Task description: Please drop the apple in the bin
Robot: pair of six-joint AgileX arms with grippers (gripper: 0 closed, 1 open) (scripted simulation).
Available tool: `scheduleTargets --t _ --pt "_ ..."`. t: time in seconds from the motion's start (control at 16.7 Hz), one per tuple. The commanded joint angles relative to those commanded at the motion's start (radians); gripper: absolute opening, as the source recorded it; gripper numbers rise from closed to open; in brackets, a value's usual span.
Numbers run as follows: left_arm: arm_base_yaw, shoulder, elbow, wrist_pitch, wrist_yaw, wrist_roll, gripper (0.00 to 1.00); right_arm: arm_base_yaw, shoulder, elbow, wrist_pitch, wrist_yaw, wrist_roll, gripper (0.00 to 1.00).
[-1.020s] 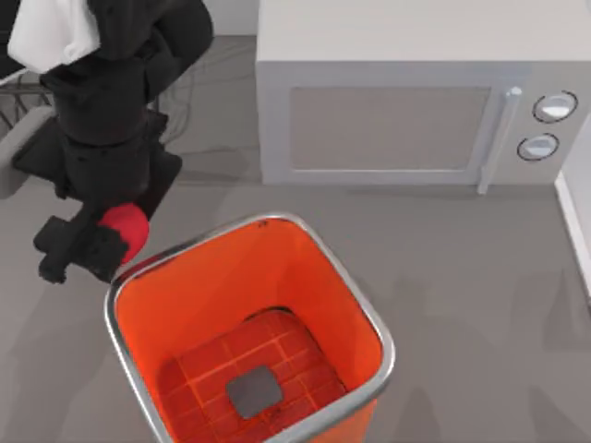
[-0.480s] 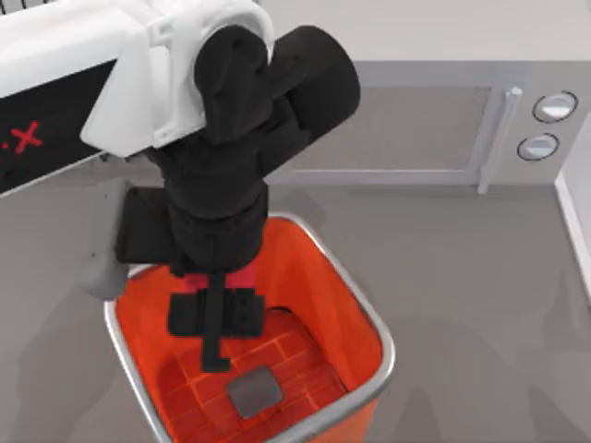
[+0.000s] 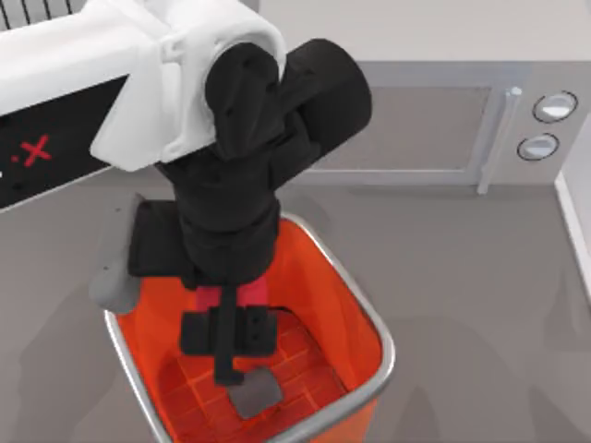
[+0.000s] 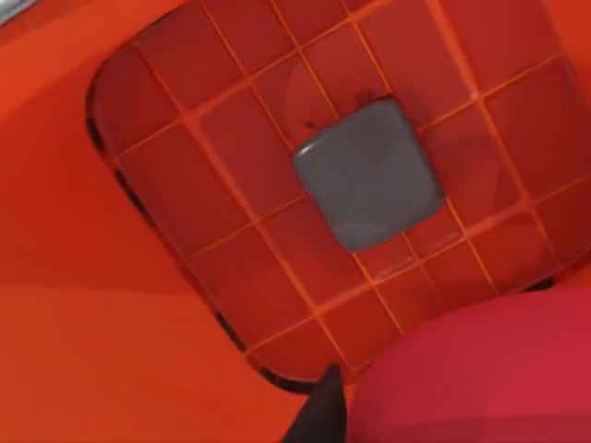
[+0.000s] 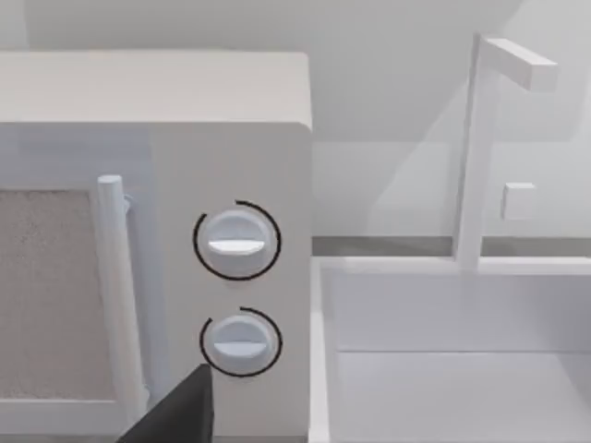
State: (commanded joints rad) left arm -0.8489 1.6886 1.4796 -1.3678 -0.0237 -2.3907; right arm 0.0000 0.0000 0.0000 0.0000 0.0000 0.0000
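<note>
The orange bin (image 3: pixel 374 323) with its silver rim stands at the front of the table, left of centre. My left gripper (image 3: pixel 228 337) hangs over the bin's opening, pointing down into it, shut on the red apple (image 3: pixel 249 293), which peeks out between the black wrist and the fingers. In the left wrist view the apple (image 4: pixel 480 369) sits close to the camera above the bin's tiled floor and its grey square (image 4: pixel 367 173). A dark fingertip (image 4: pixel 319 415) shows beside the apple. Of my right gripper, one dark finger edge (image 5: pixel 175 415) shows, facing the microwave.
A white microwave (image 3: pixel 397 129) stands behind the bin, with its handle and two knobs (image 5: pixel 236 242) at its right. A white sink basin (image 5: pixel 443 351) lies right of the microwave. A grey rounded part of my left wrist hangs over the bin's left rim. A black wire rack (image 3: pixel 28 9) shows at the back left.
My left arm swung from the left of the bin to over its opening with the apple held, then crept slightly further over the bin floor.
</note>
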Motion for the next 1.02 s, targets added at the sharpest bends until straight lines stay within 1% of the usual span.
scheduleTargets --t 0.42,0.72,1.02 --pt "-0.008 0.022 -0.224 0.250 0.012 0.001 0.00 0.000 0.000 0.000 0.000 0.000 0.000 1.00" --pt "-0.009 0.024 -0.238 0.264 0.012 0.000 0.00 0.000 0.000 0.000 0.000 0.000 0.000 1.00" --pt "-0.009 0.024 -0.238 0.264 0.012 0.000 0.38 0.000 0.000 0.000 0.000 0.000 0.000 1.00"
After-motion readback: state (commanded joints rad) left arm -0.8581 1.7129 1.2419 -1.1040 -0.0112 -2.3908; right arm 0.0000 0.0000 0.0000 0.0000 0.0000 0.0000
